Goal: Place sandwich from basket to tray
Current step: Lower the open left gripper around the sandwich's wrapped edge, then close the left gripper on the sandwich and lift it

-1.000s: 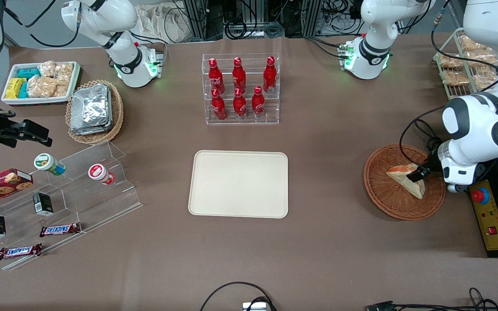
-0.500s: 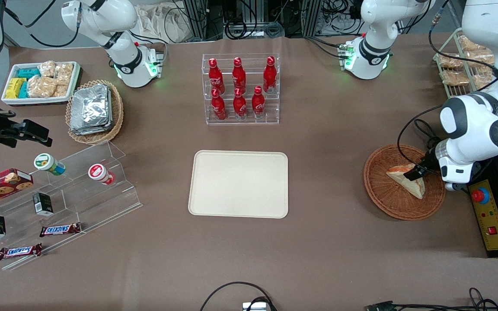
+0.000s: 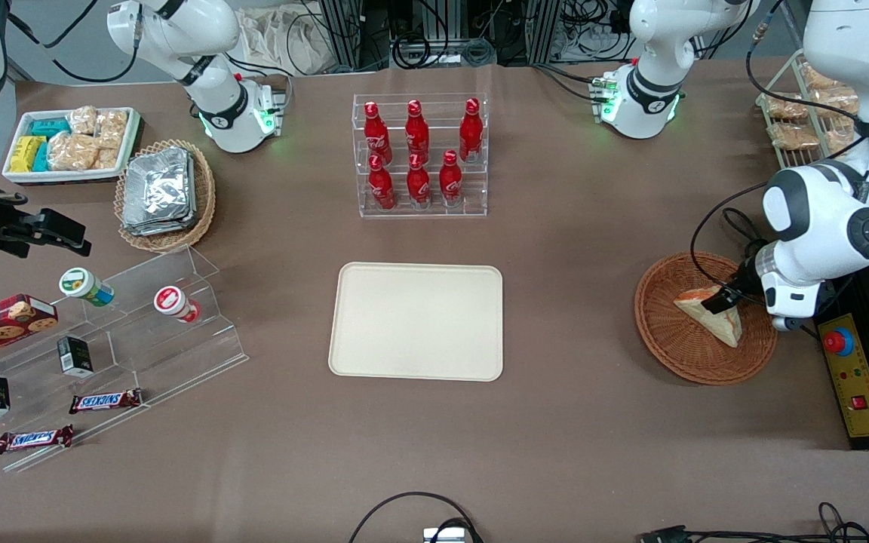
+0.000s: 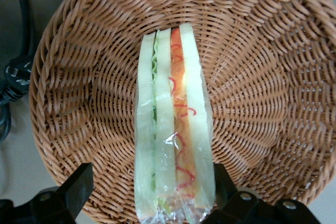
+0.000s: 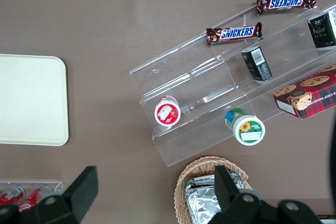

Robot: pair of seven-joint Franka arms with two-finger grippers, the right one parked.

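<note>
In the basket [image 3: 695, 354], the tool [image 4: 149, 195] is straddling the sandwich [image 4: 173, 129], fingers wide apart, gripping nothing; closing gently across the bread faces is looking wisest.

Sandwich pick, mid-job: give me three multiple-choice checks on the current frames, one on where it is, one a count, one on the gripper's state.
1. Where is the sandwich?
A. on the tray
B. in the basket
C. on the bare table

2. How many red bottles stand in the clear rack?
A. four
B. six
C. eight

3. How is the gripper set?
A. open, a finger on each side of the sandwich
B. shut on the sandwich and lifted
C. parked over the tray

Answers:
1 B: the wedge lies on the weave of the basket, while the tray holds nothing.
2 B: three in the row nearer the front camera, three in the row above it.
3 A: the left wrist view shows a gap between the left finger and the bread.
</note>
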